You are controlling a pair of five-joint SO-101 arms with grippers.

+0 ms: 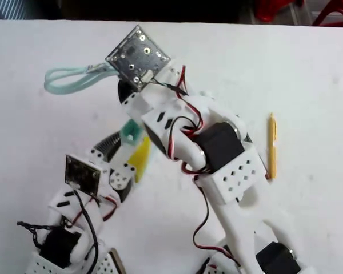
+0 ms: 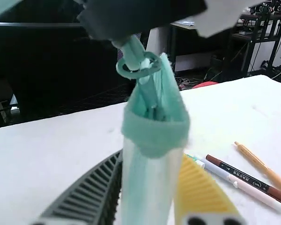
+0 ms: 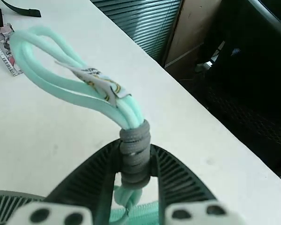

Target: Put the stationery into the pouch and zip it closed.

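A: Status?
B: Left jaws clamped on the pouch (image 2: pixel 152 140) end, right jaws clamped on its strap collar (image 3: pixel 135 150). Pens (image 2: pixel 243 177) lie on the counter (image 2: pixel 47 154) beside it.
A: Risk?
B: Probably a strap pull yanks the pouch free, or it gets zipped empty.

The left arm (image 1: pixel 60 240) and right arm (image 1: pixel 234 171) are white shells around black servo blocks, with red and black cables (image 1: pixel 201 228) running behind each pincer and a square camera board (image 1: pixel 138 57) above it; the left pincer (image 2: pixel 152 159) pairs a black ribbed finger (image 2: pixel 89 197) with a yellow finger (image 2: pixel 201 192), and the right pincer (image 3: pixel 136 150) has two black fingers (image 3: pixel 178 178).
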